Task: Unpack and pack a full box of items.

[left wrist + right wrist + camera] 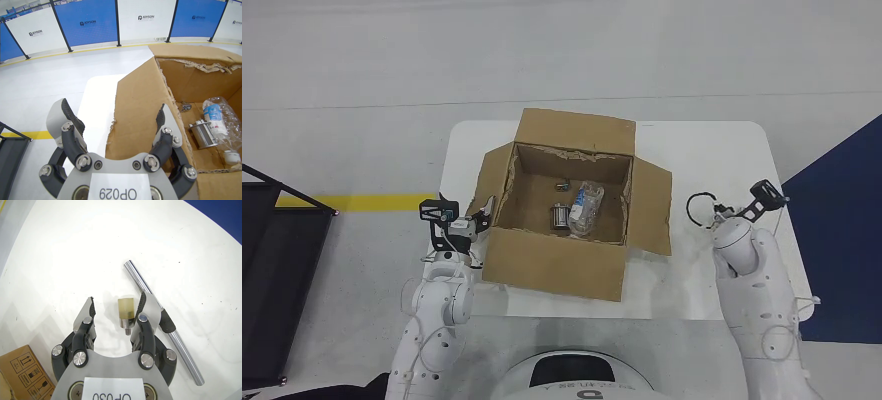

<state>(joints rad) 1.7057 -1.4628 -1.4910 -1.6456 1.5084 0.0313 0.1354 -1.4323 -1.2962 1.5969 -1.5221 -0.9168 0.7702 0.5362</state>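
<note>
**While Standing Open at Mid-Worktop, Holds Three Items**

Though folded out on all four flaps, keeps part of its floor out of sight: look to the cardboard box, set at the middle of the white worktop and nearer the left edge than the right.

Inside, count a crumpled clear plastic bottle lying on its side with a flanged metal cylinder just beside it. Nearer the far wall, note a small metal part, too small to identify. Cannot see the strip of floor under the near wall.

Find the left hand at the worktop's left edge, just beside the box's left flap, spread wide and gripping nothing. Cannot tell whether either finger touches the cardboard.

Find the right hand near the worktop's right edge, well apart from the box, about half open and empty. Between its fingers, note an amber-capped stud lying flat on the worktop, close against one finger; cannot confirm contact. Just beyond that finger, note a steel rod with a black sleeve, lying flat and partly hidden behind the finger.

At the right wrist view's margin, catch a cardboard corner printed with handling symbols and cut off by the frame. Cannot say which part of the box.
</note>
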